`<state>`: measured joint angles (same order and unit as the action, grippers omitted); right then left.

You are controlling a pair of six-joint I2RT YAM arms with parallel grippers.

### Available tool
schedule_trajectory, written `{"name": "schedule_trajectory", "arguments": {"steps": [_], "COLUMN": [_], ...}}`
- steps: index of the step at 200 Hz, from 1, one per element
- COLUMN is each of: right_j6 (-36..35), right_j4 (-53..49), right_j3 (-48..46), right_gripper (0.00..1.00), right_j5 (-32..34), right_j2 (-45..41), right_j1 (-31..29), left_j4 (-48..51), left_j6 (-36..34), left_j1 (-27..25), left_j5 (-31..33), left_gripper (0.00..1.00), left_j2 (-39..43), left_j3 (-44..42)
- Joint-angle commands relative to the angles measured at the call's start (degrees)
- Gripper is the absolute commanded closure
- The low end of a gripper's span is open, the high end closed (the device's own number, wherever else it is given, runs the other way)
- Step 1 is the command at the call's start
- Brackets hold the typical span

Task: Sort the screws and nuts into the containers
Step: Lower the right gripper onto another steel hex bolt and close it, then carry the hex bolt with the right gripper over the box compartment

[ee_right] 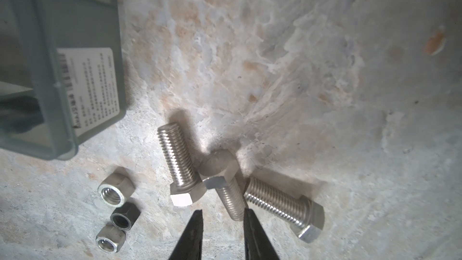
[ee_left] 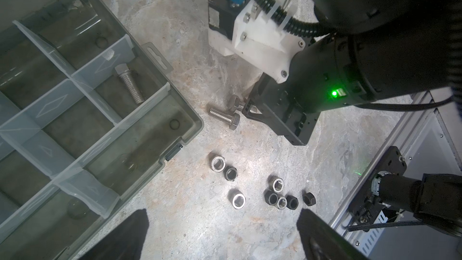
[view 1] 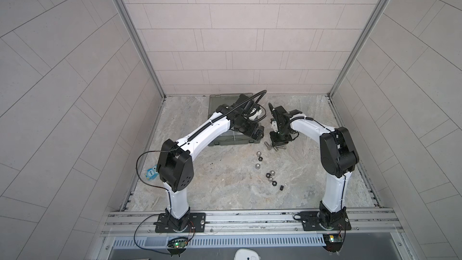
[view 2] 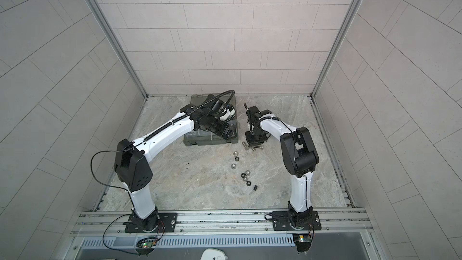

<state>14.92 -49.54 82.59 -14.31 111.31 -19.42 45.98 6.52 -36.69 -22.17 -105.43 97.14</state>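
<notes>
Left gripper (ee_left: 222, 212): jaws fully open, over the right near corner of the organizer case (ee_left: 140, 141). Three screws (ee_right: 175, 156) lie just right of that case. Right gripper (ee_right: 223, 211): jaws part-open, unclamped, astride the middle screw (ee_right: 231, 198), shank crosswise to closure, against one finger.

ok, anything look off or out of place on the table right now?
Yes. A small blue-and-white packet lies at the table's left edge, unrelated to sorting. The three silver hex-head bolts lie in a touching heap, the middle one skewed against its neighbour's head.
</notes>
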Motion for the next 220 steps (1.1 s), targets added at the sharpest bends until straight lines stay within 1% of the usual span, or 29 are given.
{"name": "schedule_trajectory", "arguments": {"steps": [1,79,100,125,175,220], "right_j6": [0.2,0.9,1.2,1.7,3.0,3.7], "right_j4": [-0.4,-0.8,-1.3,-1.6,-3.0,-5.6], "right_j3": [0.3,1.7,2.3,2.4,4.5,9.7], "right_gripper": [0.71,0.72,0.83,0.88,0.92,0.92], "right_j5": [-0.8,-1.8,-1.8,-1.4,-1.8,-2.9], "right_j2": [2.1,5.5,6.0,5.3,3.6,2.3], "right_j1": [0.3,0.2,0.0,0.0,0.0,0.0], "left_j4": [0.0,1.2,1.2,1.1,0.1,-0.1], "left_j6": [-0.5,-3.0,-3.0,-2.7,-1.6,-1.3], "left_j1": [-0.2,0.4,1.3,3.2,6.9,7.9], "left_j5": [1.2,2.6,2.2,0.7,-0.8,-0.6], "left_gripper": [0.0,0.0,0.0,0.0,0.0,0.0], "left_j2": [0.3,0.6,0.8,1.3,2.7,3.9], "left_j3": [-0.1,-0.4,-0.6,-1.1,-2.4,-3.3]}}
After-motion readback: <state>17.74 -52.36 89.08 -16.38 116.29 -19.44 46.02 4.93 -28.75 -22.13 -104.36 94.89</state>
